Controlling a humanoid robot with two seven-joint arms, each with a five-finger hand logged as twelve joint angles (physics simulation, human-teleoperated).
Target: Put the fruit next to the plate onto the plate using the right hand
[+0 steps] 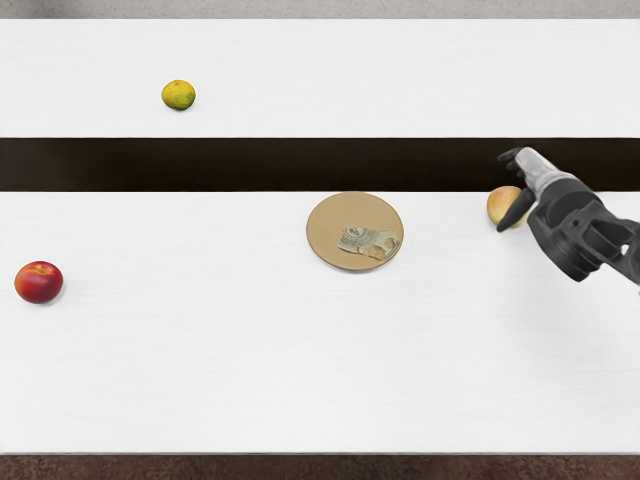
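Nearest, at the left, a red apple (38, 282) is seen on the white worktop (300, 380). Further in, the tan plate (354, 231) is found at the centre, with a small greenish scrap (368, 241) on it. To its right, apart from it, the yellow-red fruit (501, 205) sits on the worktop. The right hand (548, 200) is held against it with fingers (517, 210) spread, and nothing is gripped. Beyond the dark gap (250, 165), a citrus (178, 95) is spotted far left.

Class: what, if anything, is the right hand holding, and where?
Cannot be told: the right hand covers the right side of the yellow-red fruit beside the plate.
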